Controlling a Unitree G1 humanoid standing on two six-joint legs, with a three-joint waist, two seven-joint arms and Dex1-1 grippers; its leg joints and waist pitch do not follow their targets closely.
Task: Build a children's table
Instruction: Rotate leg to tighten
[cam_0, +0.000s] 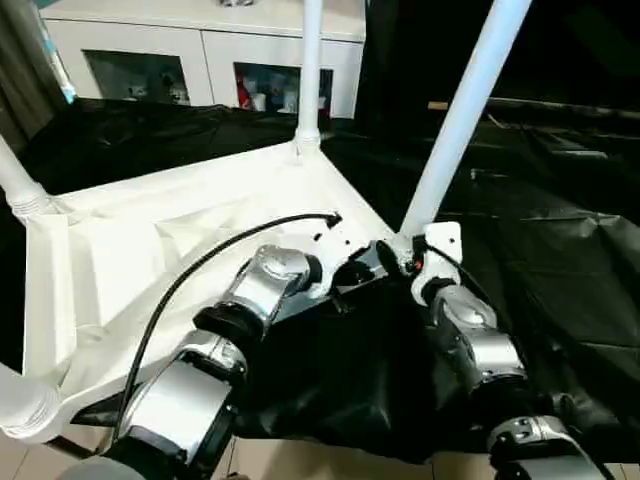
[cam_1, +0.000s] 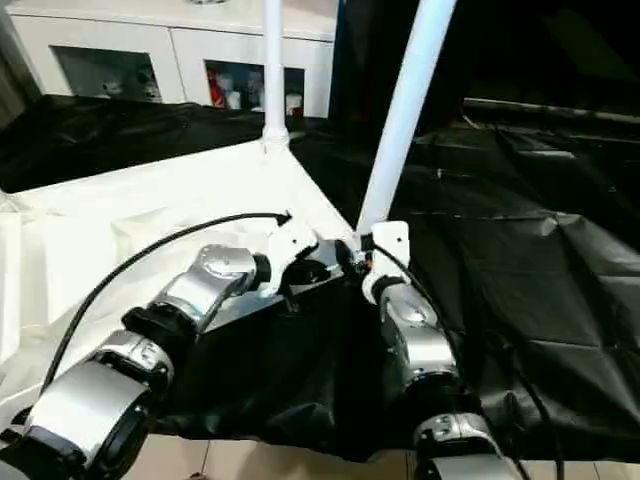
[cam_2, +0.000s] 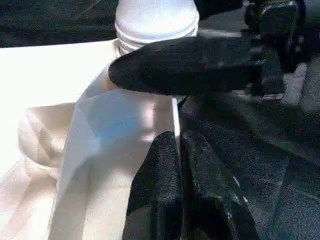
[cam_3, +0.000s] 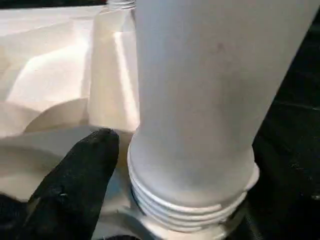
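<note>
The tabletop (cam_0: 180, 240) is lying upside down on a black sheet (cam_0: 560, 270), with legs standing in its corner sockets, and the near-right leg (cam_0: 460, 120) is leaning away from the robot. The right gripper (cam_0: 405, 255) is closing on that leg's threaded base, one black finger (cam_3: 75, 185) pressing beside it. The left gripper (cam_2: 172, 165) is pinching the tabletop's edge wall just beside that corner.

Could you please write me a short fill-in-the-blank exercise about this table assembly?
1. The tabletop lies upside down on a ____ sheet.
2. The leg by the right tool leans, while the far leg stands ____.
3. Behind the tabletop stands a white ____ with glass doors.

Missing words: black; upright; cabinet
</note>
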